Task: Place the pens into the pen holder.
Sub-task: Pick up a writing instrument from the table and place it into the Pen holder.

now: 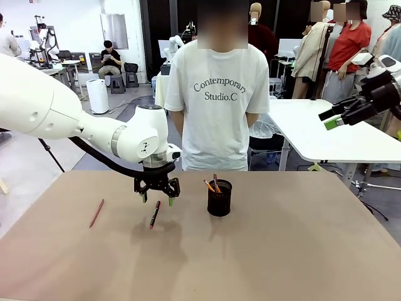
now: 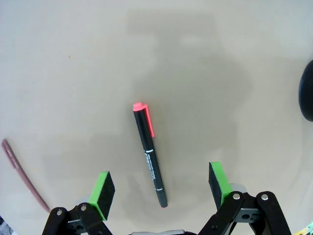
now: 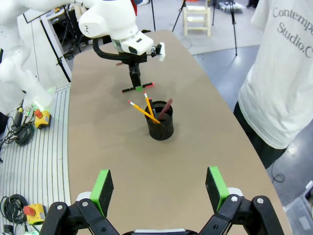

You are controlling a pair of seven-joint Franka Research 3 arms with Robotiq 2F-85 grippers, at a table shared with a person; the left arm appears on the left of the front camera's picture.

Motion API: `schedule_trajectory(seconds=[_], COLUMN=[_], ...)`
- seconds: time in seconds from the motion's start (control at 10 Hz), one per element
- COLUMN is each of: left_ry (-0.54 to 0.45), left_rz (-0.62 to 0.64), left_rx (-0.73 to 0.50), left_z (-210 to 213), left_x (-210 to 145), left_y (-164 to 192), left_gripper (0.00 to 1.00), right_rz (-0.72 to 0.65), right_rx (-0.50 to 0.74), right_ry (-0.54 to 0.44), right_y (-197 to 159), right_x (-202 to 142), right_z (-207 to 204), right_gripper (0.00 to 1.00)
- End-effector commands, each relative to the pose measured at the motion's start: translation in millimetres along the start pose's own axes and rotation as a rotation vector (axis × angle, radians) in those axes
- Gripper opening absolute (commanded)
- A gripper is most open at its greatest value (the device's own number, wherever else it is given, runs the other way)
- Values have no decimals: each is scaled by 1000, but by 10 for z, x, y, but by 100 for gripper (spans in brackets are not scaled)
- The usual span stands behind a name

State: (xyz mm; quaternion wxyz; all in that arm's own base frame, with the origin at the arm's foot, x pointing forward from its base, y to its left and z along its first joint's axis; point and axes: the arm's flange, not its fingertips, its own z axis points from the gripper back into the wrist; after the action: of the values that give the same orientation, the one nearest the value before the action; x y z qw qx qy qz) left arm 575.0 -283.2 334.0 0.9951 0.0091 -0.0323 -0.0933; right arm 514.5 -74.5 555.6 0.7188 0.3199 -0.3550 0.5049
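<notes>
Pencils (image 1: 212, 185), two orange and one brown, stick out of the black pen holder (image 1: 219, 198), and their lower ends are hidden inside. Left tool (image 1: 157, 199) hangs wide open just over the black pen (image 2: 149, 156) with the red cap, which lies flat on the desk (image 1: 282, 251), and a reddish pencil (image 1: 96, 213) lies farther left. Right tool (image 3: 160, 186) is open too, high up, holding nothing.

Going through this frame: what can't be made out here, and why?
- Left wrist view: the pen holder is a dark sliver, cut off by the right edge.
- Left wrist view: the print on the black pen is too small to read.
- Front view: the pens inside the holder are too small to count; its mesh wall hides their lower ends.
</notes>
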Motion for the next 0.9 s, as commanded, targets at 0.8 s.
schedule_trajectory(seconds=[0.8], left_ry=[1], left_rz=[56], left_rx=[16], left_z=[-278], left_x=[187], left_y=[128], left_gripper=[75], right_rz=[3], right_rx=[-2], right_ry=[10], right_y=[8], right_x=[35], right_z=[17], right_gripper=[100])
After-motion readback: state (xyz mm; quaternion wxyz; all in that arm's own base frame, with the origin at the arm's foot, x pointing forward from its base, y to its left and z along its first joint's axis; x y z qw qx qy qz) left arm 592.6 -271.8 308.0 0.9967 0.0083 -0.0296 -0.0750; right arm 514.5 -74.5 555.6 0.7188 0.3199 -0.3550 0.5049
